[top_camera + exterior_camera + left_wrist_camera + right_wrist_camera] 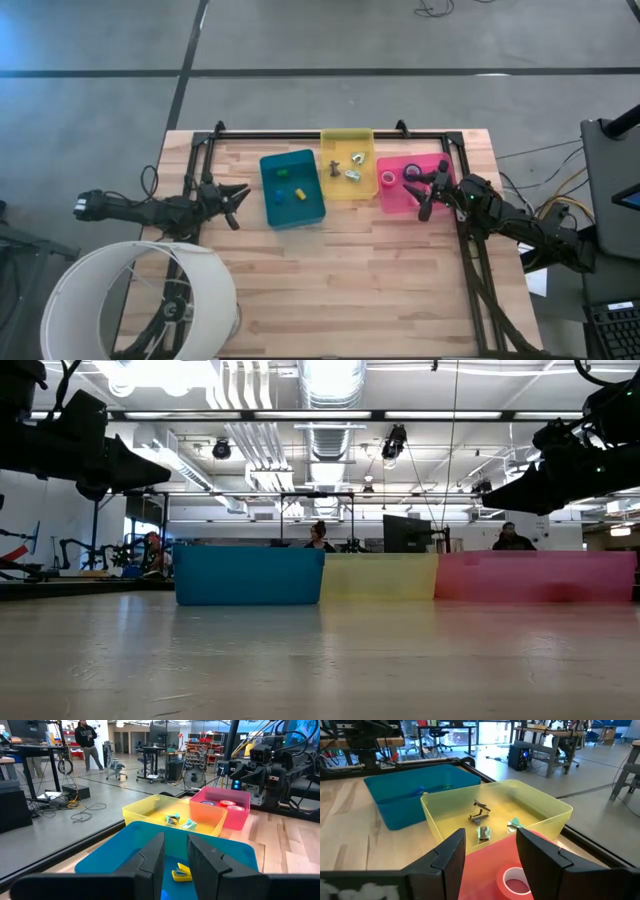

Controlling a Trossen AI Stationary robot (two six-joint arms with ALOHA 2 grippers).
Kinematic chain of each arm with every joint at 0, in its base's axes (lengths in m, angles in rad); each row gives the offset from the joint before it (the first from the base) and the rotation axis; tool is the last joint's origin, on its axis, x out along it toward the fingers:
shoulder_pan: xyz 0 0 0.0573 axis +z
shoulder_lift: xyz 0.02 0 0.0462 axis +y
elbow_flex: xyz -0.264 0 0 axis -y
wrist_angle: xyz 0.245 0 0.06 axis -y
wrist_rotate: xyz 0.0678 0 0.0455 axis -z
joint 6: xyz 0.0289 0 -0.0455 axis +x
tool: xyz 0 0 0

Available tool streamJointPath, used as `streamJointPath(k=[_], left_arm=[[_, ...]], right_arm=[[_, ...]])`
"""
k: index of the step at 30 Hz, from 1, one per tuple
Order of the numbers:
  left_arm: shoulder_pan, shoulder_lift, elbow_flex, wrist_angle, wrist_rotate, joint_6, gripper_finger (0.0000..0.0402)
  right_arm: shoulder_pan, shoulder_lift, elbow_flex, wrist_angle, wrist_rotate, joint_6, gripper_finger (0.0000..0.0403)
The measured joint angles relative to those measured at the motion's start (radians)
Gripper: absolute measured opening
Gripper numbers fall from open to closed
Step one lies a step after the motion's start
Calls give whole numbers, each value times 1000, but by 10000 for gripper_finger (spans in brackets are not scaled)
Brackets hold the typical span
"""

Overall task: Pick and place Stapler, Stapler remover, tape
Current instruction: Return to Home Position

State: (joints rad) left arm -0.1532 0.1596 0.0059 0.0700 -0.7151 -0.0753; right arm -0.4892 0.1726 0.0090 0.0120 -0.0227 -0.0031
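Three bins stand in a row at the table's far side: blue [292, 187], yellow [347, 163] and pink [410, 184]. The pink bin holds tape rolls: a pinkish-red ring [388, 179] and a dark one [412, 172]. One red roll [515, 880] lies right under my right gripper [490, 837], which hovers open over the pink bin [428, 195]. Small metal staple removers [481, 815] lie in the yellow bin. Little coloured staplers [181, 872] lie in the blue bin. My left gripper [240, 195] waits mostly shut and empty, raised left of the blue bin [175, 845].
A large white lampshade-like drum [150, 300] stands at the table's near left corner. A black metal frame [330, 133] runs along the far edge and both sides. The near half of the wooden table [350, 290] is bare. People show in the room beyond.
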Motion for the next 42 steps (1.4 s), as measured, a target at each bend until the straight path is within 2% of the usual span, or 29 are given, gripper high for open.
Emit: streamJointPath(k=[42], left_arm=[[0, 0, 0, -2, 0, 0, 85]], right_arm=[[0, 0, 0, -2, 26, -24, 171]])
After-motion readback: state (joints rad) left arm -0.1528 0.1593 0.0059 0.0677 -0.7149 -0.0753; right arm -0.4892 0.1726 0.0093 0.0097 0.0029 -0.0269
